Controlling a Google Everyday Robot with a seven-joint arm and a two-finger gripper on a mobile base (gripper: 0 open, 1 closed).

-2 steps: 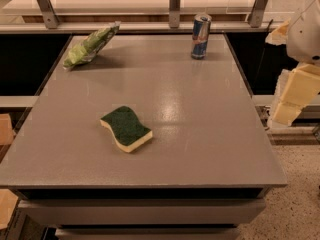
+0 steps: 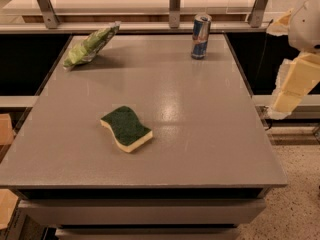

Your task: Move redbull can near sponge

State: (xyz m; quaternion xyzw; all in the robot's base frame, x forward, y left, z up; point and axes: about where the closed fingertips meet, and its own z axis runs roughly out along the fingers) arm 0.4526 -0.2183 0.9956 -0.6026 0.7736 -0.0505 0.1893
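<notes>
The redbull can [image 2: 201, 36] stands upright near the far edge of the grey table [image 2: 210, 139], a little right of the table's middle line, its silver top up and its blue and silver side with the red mark facing the camera. The gripper [image 2: 289, 91] hangs off the table's right side, past the edge and not over the top, as a pale yellow blocky piece that slants down and to the left below the white rounded arm [image 2: 307, 24] in the upper right corner. It is spread fully open, and it holds nothing that can be seen. The can is to the left of the gripper and farther back, well apart from it, with the table's right far corner between them. The sponge [image 2: 126, 128] lies flat on the table, left of centre and nearer the front, dark green scouring side up over pale yellow foam, its wavy long edges running at a slant. It is well apart from the can, which sits behind it and to the right across a bare stretch of tabletop. A light green snack bag [image 2: 91, 45] lies crumpled at the far left corner, apart from both. Metal posts [image 2: 174, 4] rise behind the far edge, one just to the left of the can.
</notes>
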